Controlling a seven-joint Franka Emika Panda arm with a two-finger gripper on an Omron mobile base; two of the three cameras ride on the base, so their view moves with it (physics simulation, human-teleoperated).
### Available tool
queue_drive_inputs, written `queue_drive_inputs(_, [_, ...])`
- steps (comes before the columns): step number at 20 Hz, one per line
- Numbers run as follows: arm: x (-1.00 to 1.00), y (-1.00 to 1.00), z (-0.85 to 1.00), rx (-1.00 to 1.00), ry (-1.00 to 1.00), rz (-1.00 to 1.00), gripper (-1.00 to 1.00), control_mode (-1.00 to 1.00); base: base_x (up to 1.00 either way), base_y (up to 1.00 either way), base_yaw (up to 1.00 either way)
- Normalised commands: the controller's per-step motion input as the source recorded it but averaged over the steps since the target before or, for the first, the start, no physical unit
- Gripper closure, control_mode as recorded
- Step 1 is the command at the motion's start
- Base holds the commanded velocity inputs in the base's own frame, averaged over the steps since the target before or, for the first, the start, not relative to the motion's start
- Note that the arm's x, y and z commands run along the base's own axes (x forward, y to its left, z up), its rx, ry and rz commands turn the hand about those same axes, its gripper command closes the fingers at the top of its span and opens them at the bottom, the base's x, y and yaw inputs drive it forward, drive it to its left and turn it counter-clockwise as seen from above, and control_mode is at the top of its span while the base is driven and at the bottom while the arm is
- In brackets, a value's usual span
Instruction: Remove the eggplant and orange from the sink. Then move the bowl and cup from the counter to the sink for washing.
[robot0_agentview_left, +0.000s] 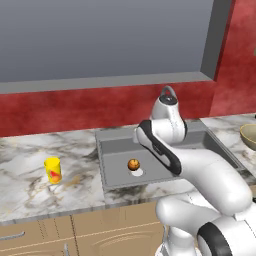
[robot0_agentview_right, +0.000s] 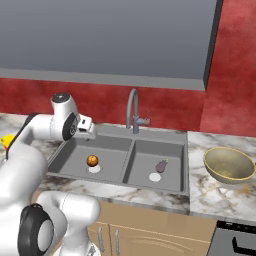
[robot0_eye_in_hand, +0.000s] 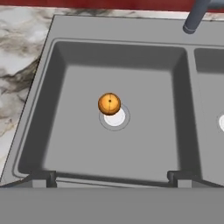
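The orange (robot0_eye_in_hand: 109, 104) lies in the left basin of the grey sink (robot0_eye_in_hand: 43, 100), touching the far edge of the white drain. My gripper (robot0_eye_in_hand: 111, 178) hangs open above the near side of that basin, fingertips (robot0_eye_in_hand: 43, 178) wide apart, nothing between them. In the right base view the hand (robot0_agentview_right: 86, 128) sits over the sink's (robot0_agentview_right: 115, 186) back left corner, above the orange (robot0_agentview_right: 92, 160). A small dark purple eggplant (robot0_agentview_right: 161, 166) rests in the right basin by its drain. The tan bowl (robot0_agentview_right: 229, 164) stands on the counter right of the sink. The yellow cup (robot0_agentview_left: 52, 170) stands on the counter left of it.
The curved grey tap (robot0_agentview_right: 132, 110) rises behind the divider between the basins. A red backsplash and a grey window ledge run behind the counter. A dark stove edge (robot0_agentview_right: 235, 240) shows at the lower right. My own arm (robot0_agentview_left: 200, 170) covers the right basin in the left base view.
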Motion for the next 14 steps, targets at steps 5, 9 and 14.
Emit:
queue_drive_inputs(5, [0.14,0.04,-0.14,0.0,0.0,0.0,-1.0,-1.0,0.0,0.0,0.0])
queue_drive_inputs(9, [0.16,0.02,-0.15,0.0,0.0,0.0,-1.0,-1.0,0.0,0.0,0.0])
queue_drive_inputs(14, [0.17,0.0,-0.12,0.01,0.02,0.0,-1.0,-1.0,0.0,0.0,0.0])
